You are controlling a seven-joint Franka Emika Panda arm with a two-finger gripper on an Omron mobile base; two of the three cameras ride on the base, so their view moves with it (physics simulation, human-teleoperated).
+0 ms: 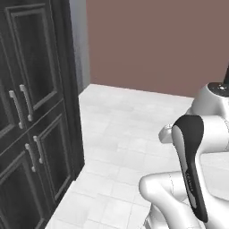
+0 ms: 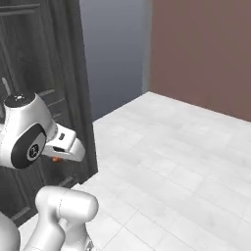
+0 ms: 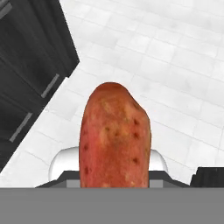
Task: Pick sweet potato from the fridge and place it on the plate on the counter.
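The reddish-orange, oblong sweet potato (image 3: 115, 138) is already out of the fridge and riding in the gripper (image 3: 114, 177), so the carrying leg of the job looks to be in hand. In the hand view the potato rises straight up from between the gripper's jaws, which are pressed in on its lower end; the fingertips themselves are hidden behind it, so I judge the pinch from how it sits. In the right base view a small orange speck (image 2: 57, 159) shows just under the white wrist (image 2: 62, 146); it is probably the same potato, though it is too small to be sure.

Below the hand lies a pale tiled floor (image 1: 134, 134), with tall dark grey panelled cabinet doors (image 1: 31, 125) and their silver bar handles (image 1: 26, 102) off to the left, and a brownish-pink wall (image 2: 206, 54) beyond. Neither plate nor marble surface is anywhere near the hand, so I would say the next move calls for the base to drive or turn until the surface comes into reach, with the grip kept firm on the way.

The potato's skin is mottled rust-red with paler orange patches and dark pits. Its top end is rounded and blunt, leaning slightly to one side, and its body is thick enough to hide most of what holds it.
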